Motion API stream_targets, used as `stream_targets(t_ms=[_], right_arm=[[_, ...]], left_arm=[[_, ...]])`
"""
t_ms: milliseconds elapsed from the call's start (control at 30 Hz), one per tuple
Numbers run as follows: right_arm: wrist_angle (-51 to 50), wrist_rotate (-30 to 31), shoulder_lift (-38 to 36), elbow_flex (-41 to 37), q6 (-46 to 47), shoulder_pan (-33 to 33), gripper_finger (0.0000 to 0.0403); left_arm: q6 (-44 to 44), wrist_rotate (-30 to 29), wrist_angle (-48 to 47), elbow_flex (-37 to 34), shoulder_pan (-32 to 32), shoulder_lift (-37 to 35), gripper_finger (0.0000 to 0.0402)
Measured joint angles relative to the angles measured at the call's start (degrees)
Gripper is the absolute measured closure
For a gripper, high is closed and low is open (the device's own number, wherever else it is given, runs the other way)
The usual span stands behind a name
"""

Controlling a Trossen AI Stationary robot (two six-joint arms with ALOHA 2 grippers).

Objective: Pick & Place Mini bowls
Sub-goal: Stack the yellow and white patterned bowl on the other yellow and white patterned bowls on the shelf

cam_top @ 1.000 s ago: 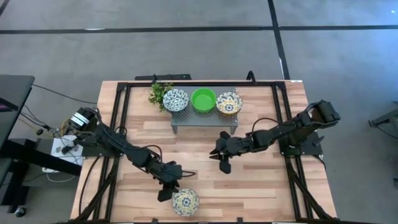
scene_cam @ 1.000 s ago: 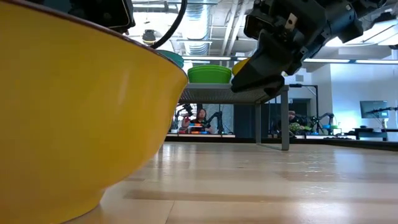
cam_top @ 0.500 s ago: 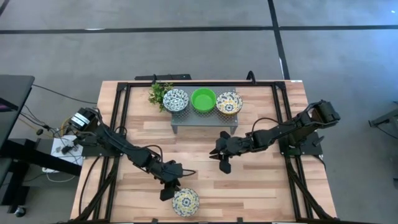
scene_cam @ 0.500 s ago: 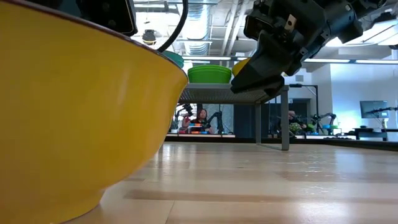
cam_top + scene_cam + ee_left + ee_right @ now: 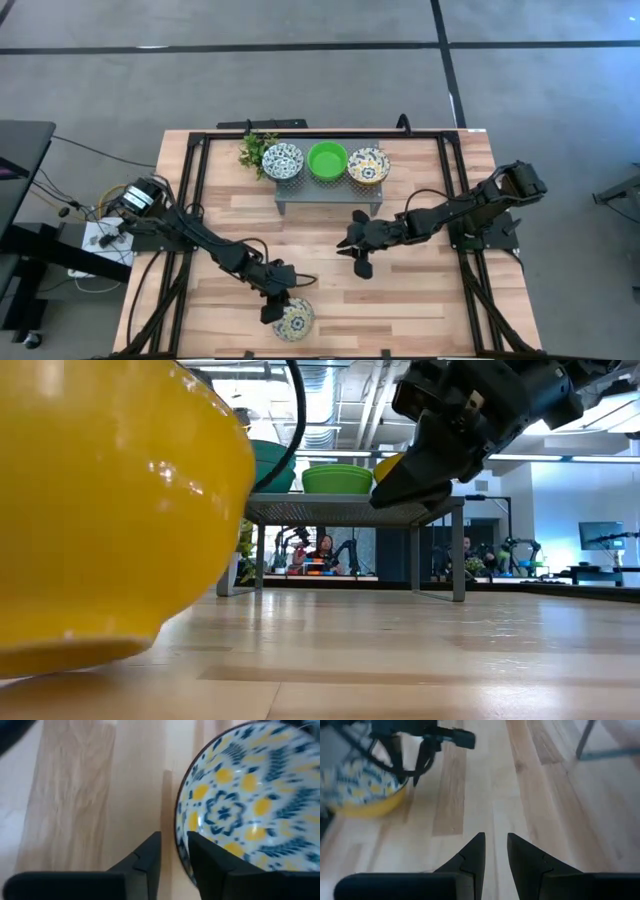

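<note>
A mini bowl, yellow outside and white with blue and yellow flowers inside, sits near the table's near edge; it fills the left of the low view and is tilted there. My left gripper is closing on its rim. Three more bowls stand on the grey perforated stand: blue-patterned, plain green and yellow-patterned. My right gripper hovers over the table's middle, its fingers slightly open, holding nothing. My left gripper closes on the bowl's rim on its left side, one finger inside the bowl and the other outside. The fingers come slanting down from the table's left. The bowl is tilted; I cannot tell whether its foot is off the table.
A small green plant sprig stands at the stand's left end. Black frame rails run along the table's left, right and far sides. Bare wood lies between the stand and the near edge. People sit in the room beyond.
My left gripper has come down a little, onto the bowl, taking hold of its rim. The bowl has tipped and shifted slightly left; in the low view its right side has risen. My right arm has kept still.
</note>
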Motion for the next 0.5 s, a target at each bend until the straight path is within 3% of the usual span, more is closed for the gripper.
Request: stream_targets(t_ms=[133,267,500], right_arm=[[-0.15,0.02,0.06,0.00,-9.70,-0.20,0.0326],[2.28,-0.96,0.50,-0.04,-11.94,-0.25,0.0326],[8.73,-9.32,0.31,1.86,-19.51,0.97,0.0315]], left_arm=[[0.24,0.65,0.02,-0.02,0.64,0.75,0.0345],[0.40,1.32,0.46,0.13,1.95,-0.98,0.0389],[0.66,-1.48,-7.66,0.07,6.62,-8.46,0.0389]])
